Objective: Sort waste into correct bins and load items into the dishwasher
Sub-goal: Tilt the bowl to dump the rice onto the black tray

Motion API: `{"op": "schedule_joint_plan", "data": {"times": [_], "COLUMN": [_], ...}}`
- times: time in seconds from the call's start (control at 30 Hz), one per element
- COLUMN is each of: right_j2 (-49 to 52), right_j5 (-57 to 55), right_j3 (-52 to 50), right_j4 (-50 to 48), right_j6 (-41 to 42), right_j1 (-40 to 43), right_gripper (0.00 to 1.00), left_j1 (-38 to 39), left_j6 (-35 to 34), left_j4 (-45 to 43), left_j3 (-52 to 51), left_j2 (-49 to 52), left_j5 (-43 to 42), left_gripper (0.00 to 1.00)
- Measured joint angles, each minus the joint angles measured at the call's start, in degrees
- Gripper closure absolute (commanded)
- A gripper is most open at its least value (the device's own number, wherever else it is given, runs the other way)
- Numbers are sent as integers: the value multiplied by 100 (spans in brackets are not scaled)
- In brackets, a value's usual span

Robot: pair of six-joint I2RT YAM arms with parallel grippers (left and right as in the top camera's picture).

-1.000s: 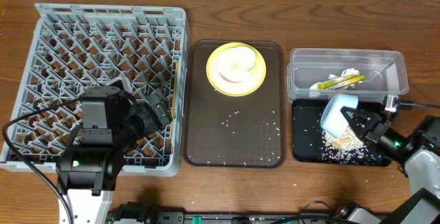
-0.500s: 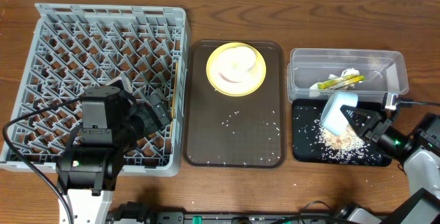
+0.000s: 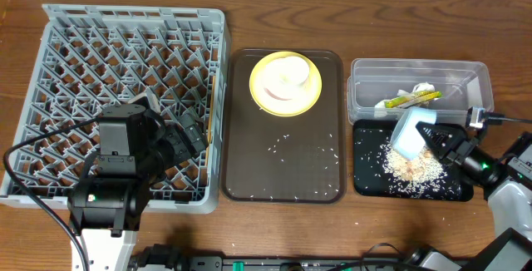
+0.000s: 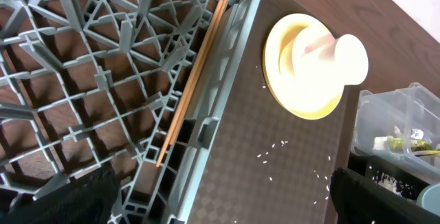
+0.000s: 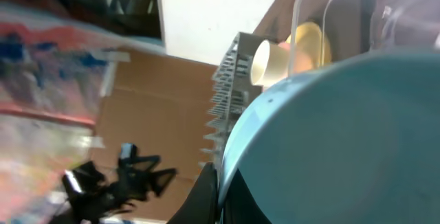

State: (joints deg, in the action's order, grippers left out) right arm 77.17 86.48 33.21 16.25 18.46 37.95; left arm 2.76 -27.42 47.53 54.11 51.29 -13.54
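The right tool (image 3: 439,140) is clamping the light blue bowl (image 3: 411,134) and tipping it over the black tray (image 3: 370,184), above a heap of rice (image 3: 413,168), so the next move is likely calling for carrying the emptied bowl across to the grey dish rack (image 3: 133,12).

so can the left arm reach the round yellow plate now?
Probably yes: left gripper open, empty, over the grey plastic dish rack; only the rack's rim between it and the yellow plate, which carries a white cup.
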Motion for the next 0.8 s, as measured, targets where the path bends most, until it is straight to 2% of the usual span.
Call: {"op": "schedule_joint_plan", "data": {"times": [0.47,0.57,0.67,0.8], "right_j2": [0,0,0,0], "right_j5": [11,-120,-98,-22], "right_j3": [-2,-2,-2,-7], "right_j4": [323,83,396,59], "right_j6": [415,442,535,667], "right_j1": [-7,-7,-7,-17], "right_gripper": [99,99,99,99], "left_j1": [0,0,0,0], "left_j6": [0,0,0,0], "left_j4": [2,2,2,2], "left_j3": [0,0,0,0], "left_j2": [0,0,0,0], "left_j5": [0,2,2,0], "left_gripper": [1,1,1,1]}}
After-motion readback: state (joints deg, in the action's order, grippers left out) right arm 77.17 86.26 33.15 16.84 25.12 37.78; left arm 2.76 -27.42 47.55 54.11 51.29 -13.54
